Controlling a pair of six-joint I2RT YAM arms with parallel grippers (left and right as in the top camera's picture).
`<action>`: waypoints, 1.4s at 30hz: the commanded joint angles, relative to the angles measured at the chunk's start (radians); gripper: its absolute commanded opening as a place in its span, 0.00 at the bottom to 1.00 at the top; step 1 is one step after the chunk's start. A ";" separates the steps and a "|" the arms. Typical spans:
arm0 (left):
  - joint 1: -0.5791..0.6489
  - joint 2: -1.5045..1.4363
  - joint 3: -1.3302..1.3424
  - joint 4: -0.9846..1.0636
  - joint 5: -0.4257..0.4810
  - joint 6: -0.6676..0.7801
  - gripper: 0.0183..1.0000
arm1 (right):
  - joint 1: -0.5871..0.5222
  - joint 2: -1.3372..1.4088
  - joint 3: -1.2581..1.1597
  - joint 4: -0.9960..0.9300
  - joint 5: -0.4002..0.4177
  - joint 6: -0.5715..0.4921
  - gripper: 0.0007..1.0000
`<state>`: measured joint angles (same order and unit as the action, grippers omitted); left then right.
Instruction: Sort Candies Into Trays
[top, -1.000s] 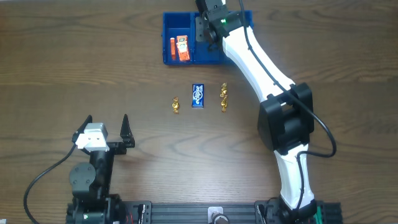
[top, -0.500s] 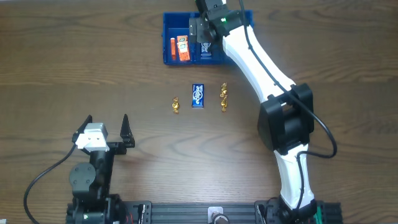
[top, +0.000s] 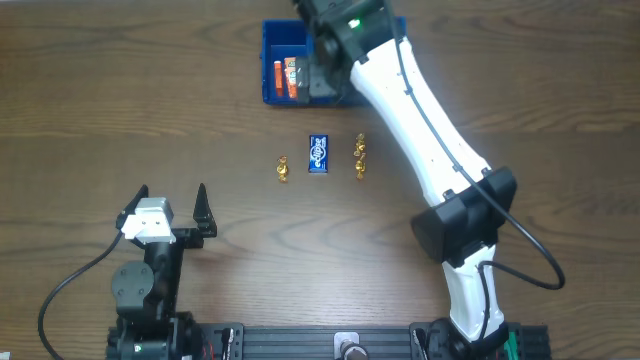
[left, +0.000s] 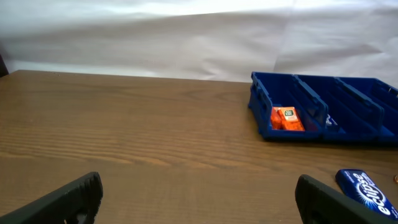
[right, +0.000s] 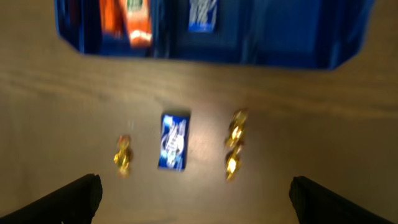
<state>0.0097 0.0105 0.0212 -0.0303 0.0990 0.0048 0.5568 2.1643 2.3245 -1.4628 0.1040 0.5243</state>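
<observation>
The right gripper (right: 199, 202) had risen clear of the blue tray (right: 280, 59), its jaws spread wide with nothing between them. A blue mint packet (right: 202, 15) lay in the tray's middle compartment, next to the orange candies (right: 127, 18) in the neighbouring one, so that drop looked finished. A second blue packet (right: 173, 141) and three gold-wrapped candies (right: 235, 143) remained on the table. The left gripper (left: 199, 202) sat wide open and empty near its base.

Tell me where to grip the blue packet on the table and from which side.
Come from straight above the blue packet and pinch its two long edges at mid-length. It lies flat, narrow across, with bare table between it and the gold candies beside it.
</observation>
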 joint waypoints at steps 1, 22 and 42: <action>0.003 -0.006 -0.016 -0.039 0.013 0.011 1.00 | 0.060 -0.006 -0.090 -0.007 -0.020 0.083 1.00; 0.003 -0.006 -0.016 -0.040 0.013 0.011 1.00 | 0.088 0.063 -0.478 0.311 -0.084 0.169 1.00; 0.003 -0.006 -0.016 -0.040 0.014 0.011 1.00 | 0.068 0.143 -0.478 0.366 -0.053 0.179 0.97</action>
<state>0.0097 0.0101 0.0212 -0.0303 0.0990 0.0044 0.6285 2.3005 1.8500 -1.1030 0.0292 0.6903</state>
